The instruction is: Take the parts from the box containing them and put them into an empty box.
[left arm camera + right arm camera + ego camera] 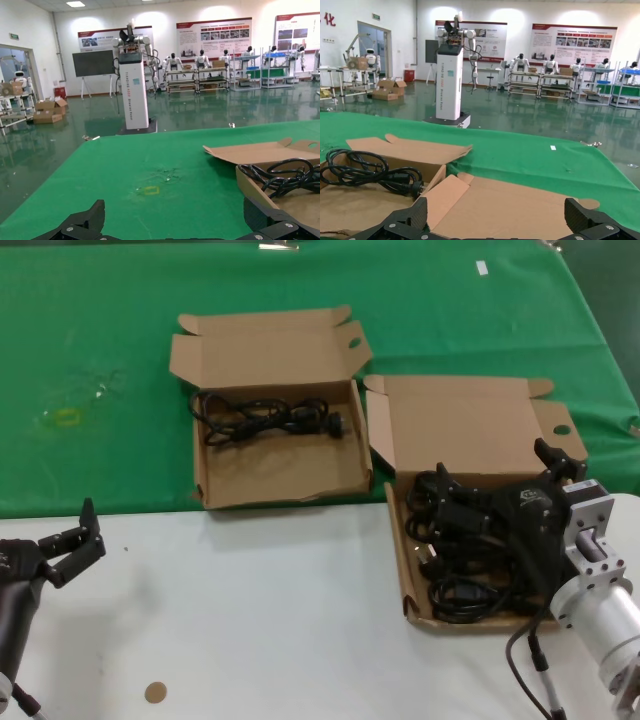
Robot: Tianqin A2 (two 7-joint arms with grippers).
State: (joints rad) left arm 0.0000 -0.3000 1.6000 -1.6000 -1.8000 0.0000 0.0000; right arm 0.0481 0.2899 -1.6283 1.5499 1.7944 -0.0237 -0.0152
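The larger tall-lidded box stands at the right and holds several black coiled cords. My right gripper hangs open and empty just above these cords; in the right wrist view its jaws stand wide apart, facing the box lid. The squarer box at the middle back holds one coiled cord, which also shows in the right wrist view and the left wrist view. My left gripper is open and empty over the white table at the front left, and it also shows in the left wrist view.
The larger box straddles the edge between the green cloth and the white tabletop. A small brown disc lies at the front left. A yellow mark is on the cloth. My own black cable hangs by the right arm.
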